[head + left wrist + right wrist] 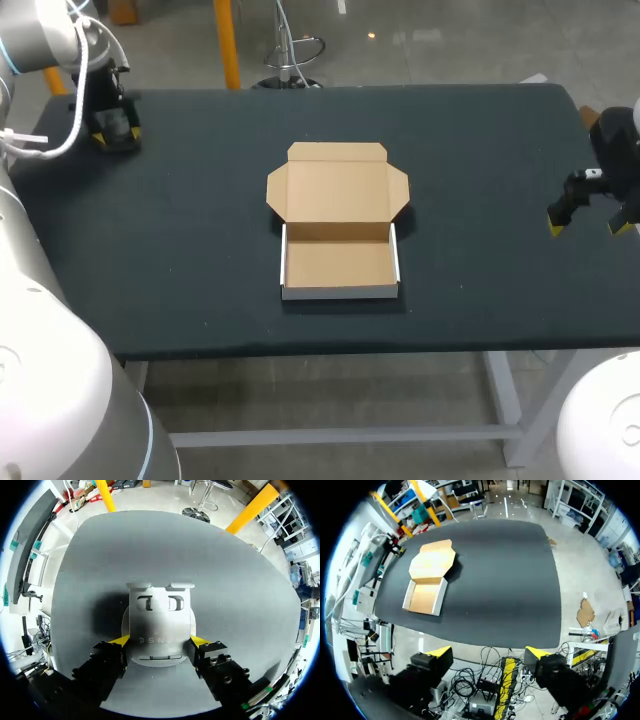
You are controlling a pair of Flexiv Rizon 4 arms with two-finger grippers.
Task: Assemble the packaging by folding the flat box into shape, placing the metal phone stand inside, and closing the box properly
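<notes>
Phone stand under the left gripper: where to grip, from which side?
Probably across the two straight side edges of the phone stand, near its plain end, coming straight down with the left gripper. It lies flat on the table, so only the edges are offered; the far end has tabs.

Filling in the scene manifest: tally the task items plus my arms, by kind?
cardboard box: 1
metal phone stand: 1
robot arms: 2, left arm and right arm
Total: 4

Brown cardboard box (338,262) with white outer walls, silver-grey phone stand (159,625), dark table (200,200)
</notes>
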